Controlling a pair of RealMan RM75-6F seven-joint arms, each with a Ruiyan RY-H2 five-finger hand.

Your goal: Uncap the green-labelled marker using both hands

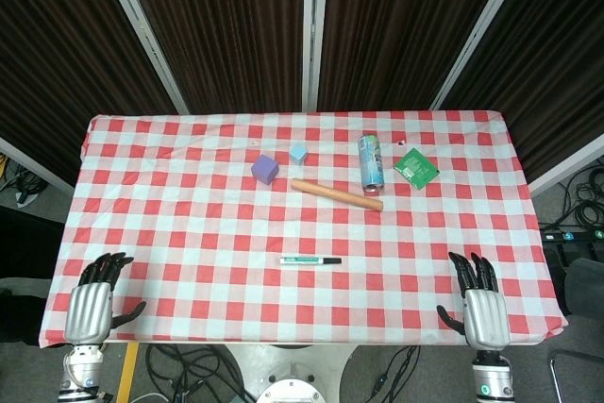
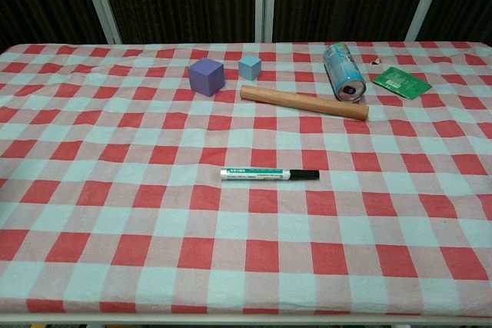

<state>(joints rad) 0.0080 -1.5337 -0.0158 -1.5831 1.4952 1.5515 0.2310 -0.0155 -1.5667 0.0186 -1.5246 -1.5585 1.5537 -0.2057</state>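
The green-labelled marker [image 1: 310, 260] [image 2: 269, 175] lies flat on the checked cloth near the table's front middle, white body to the left and black cap at its right end. My left hand [image 1: 94, 301] hovers at the front left corner of the table, fingers apart and holding nothing. Over at the front right corner, my right hand [image 1: 479, 301] is likewise spread and empty. Both hands are far from the marker. The chest view shows neither hand.
Behind the marker lies a wooden cylinder [image 1: 336, 194] [image 2: 304, 103]. A purple cube [image 1: 265, 170] [image 2: 206, 77] and a small blue cube [image 1: 298, 153] [image 2: 250, 67] sit further back left. A blue can [image 1: 370, 159] [image 2: 344, 72] on its side and a green packet [image 1: 416, 168] [image 2: 400, 81] lie back right.
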